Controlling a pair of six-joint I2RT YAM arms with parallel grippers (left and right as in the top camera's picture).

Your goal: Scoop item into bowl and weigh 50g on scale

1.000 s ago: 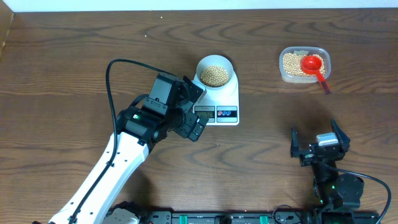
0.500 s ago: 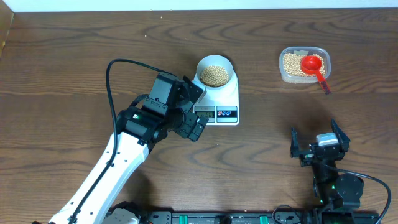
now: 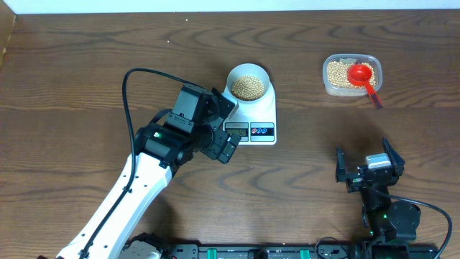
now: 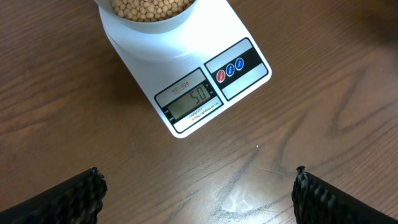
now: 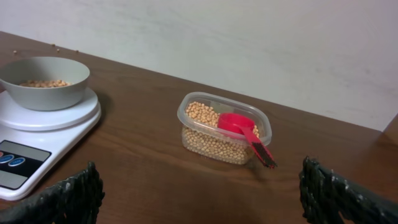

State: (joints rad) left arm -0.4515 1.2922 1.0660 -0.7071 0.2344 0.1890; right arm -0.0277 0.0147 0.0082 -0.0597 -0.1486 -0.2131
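Nothing has shifted on the table (image 3: 79, 65) over the past second: both arms sit where they were and the reading holds. The bowl (image 3: 265, 73), pale and round, stands on the far end of the white scale (image 3: 263, 115), holding a layer of tan beans (image 3: 249, 87). In the left wrist view the grey display (image 4: 189, 99) shows 50, with the round buttons (image 4: 230, 69) just beside it on the right.

The left gripper (image 3: 228, 129) hovers at the scale's near left corner, jaws spread wide and holding nothing. Its dark fingers (image 4: 84, 193) frame the display from either side in the wrist view, clear of the scale.

The right gripper (image 3: 363, 152) is held up near the table's front edge, well apart from the scale, also released and empty, jaws fully spread.

At the far right of the table, a clear plastic tub (image 3: 325, 78) holds more beans. A red scoop (image 3: 361, 73) lies in it, bowl end on the beans and handle pointing out over the tub's near right rim. From the right wrist view, the tub stands between the gripper's two fingers, with the scale and bowl at the left edge.
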